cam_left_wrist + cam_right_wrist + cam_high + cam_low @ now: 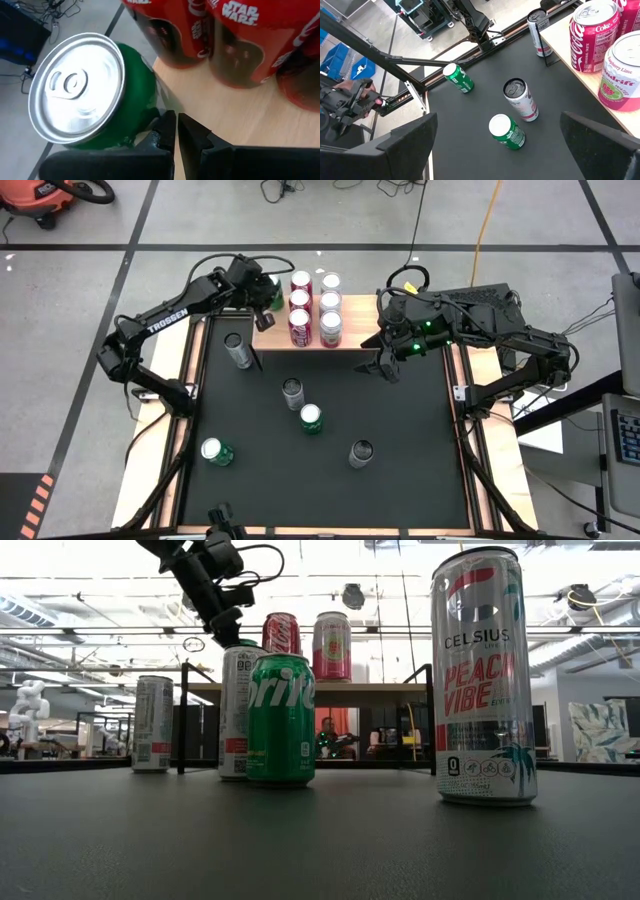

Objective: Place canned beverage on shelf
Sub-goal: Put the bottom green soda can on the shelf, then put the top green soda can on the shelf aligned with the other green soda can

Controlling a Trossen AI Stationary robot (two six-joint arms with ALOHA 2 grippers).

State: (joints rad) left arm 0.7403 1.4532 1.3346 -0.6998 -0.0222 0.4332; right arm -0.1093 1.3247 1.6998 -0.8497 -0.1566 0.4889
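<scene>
The left gripper, fingers closed together and holding nothing, sits at the left end of the shelf, its tips just beside a green can that stands at the very corner of the wooden top and seems, in the left wrist view, to overhang the edge toward the floor; whether the fingertips touch the can's wall cannot be told. Past the green can, on the same wooden top, stand red Coca-Cola cans, and the high view shows two rows of three cans there in all, pink Spindrift cans among them. The step in hand is judged to be the seating of this green can: with the fingers shut, the gripper looks set to nudge it inward, not to carry it. The next move calls for a gentle push toward the red cans, or a clean retreat upward that does not tip the can off the corner. The right gripper, fingers spread wide and empty, waits over the black mat near the shelf's right end. Five more cans stand on the mat, among them a Sprite can and a tall Celsius can, well apart from both grippers.
</scene>
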